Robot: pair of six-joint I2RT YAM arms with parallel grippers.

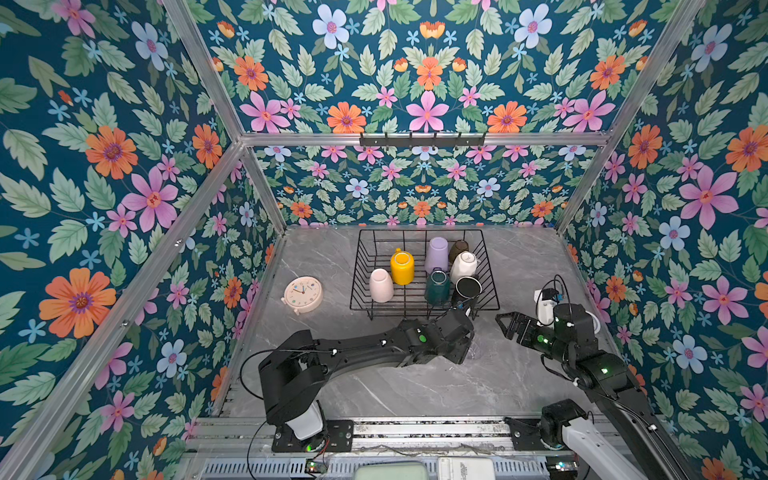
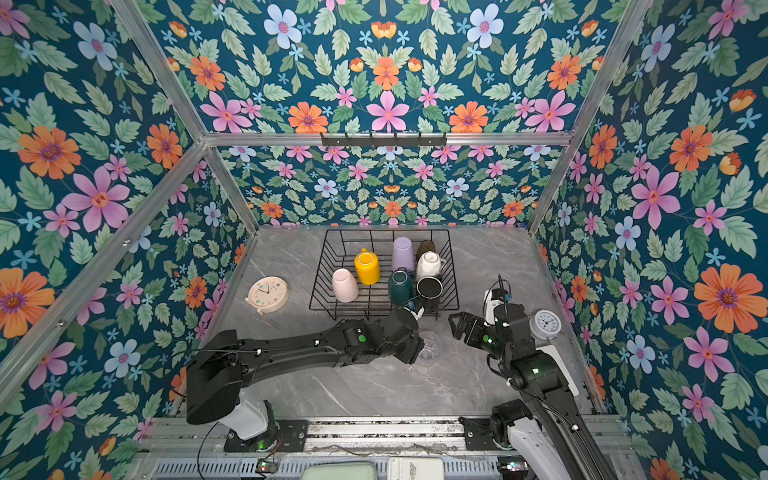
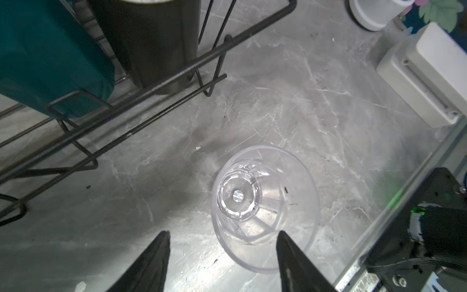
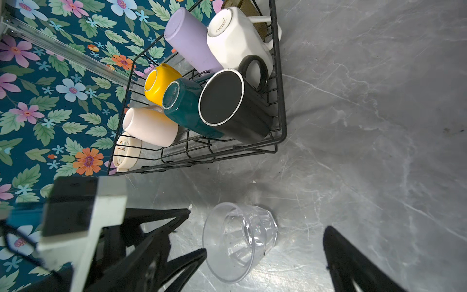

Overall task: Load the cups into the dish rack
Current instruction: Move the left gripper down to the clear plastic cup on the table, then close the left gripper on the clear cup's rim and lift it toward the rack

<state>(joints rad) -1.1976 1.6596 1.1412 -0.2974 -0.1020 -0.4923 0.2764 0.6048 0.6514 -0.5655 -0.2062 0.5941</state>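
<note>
Clear glass point(image 3: 262, 209), last cup out, stands upright at the dish rack's point(image 1: 363, 266) five o'clock; the left gripper point(image 3: 222, 237), half-parted and seemingly empty, must straddle and close

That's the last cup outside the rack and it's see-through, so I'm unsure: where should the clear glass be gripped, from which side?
Probably across the narrower faceted body near its base, coming down from above. The clear glass stands upright, mouth flaring wide, so the rim end is the harder span. The open left end effector hangs nearest.
</note>
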